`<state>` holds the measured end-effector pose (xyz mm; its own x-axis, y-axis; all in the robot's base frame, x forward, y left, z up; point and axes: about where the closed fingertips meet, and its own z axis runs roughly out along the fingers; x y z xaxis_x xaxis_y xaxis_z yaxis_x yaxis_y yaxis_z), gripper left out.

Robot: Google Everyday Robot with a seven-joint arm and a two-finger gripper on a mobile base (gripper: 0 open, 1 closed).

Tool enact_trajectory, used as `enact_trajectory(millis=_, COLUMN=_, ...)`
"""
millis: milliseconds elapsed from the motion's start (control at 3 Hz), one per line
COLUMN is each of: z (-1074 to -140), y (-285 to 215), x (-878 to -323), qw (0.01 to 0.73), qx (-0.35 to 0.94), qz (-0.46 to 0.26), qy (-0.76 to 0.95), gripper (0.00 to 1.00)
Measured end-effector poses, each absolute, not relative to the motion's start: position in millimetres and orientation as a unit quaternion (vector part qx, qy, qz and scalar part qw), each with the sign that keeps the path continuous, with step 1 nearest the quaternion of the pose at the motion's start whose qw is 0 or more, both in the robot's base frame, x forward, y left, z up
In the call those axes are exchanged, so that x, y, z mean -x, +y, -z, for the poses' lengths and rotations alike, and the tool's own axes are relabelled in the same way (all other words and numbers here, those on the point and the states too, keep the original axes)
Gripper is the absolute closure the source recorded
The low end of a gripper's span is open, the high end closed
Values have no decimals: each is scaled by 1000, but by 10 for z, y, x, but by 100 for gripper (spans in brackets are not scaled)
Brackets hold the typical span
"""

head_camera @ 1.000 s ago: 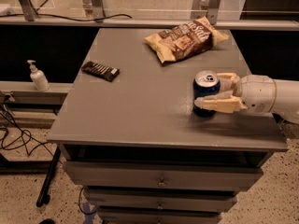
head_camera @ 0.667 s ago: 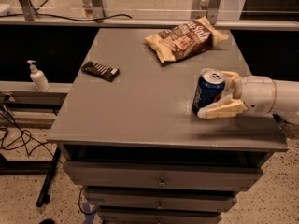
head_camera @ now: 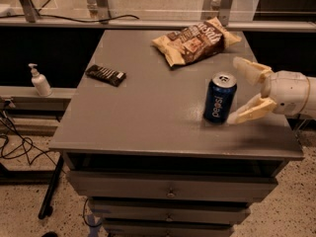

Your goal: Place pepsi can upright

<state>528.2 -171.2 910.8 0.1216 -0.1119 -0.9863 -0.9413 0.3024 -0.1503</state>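
Note:
The blue pepsi can (head_camera: 220,98) stands upright on the grey cabinet top (head_camera: 148,107), right of the middle, with its silver top facing up. My gripper (head_camera: 240,90) reaches in from the right edge, just right of the can. Its pale fingers (head_camera: 252,110) are spread wide apart, one behind and one in front, and neither holds the can.
A brown snack bag (head_camera: 195,41) lies at the back of the top. A dark wrapped bar (head_camera: 105,74) lies at the left. A white pump bottle (head_camera: 39,81) stands on a ledge left of the cabinet. Cables lie on the floor at left.
The can was in the gripper's fingers and tilted; it now stands upright and free. The fingers have opened and drawn back to the right.

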Motion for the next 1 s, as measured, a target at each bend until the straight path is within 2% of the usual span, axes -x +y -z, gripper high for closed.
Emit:
enact_trajectory(millis=333, z=-9630, y=-2103, x=-5355, qw=617, qx=462, qz=-315, qy=554, gripper=0)
enact_trajectory(millis=667, z=-10577, y=-2579, x=-5355, qw=692, qx=425, qz=-250, qy=527, gripper=0)
enact_trajectory(millis=1000, z=-10694, y=-2629, x=-5373, qw=701, qx=421, qz=-241, qy=522, gripper=0)
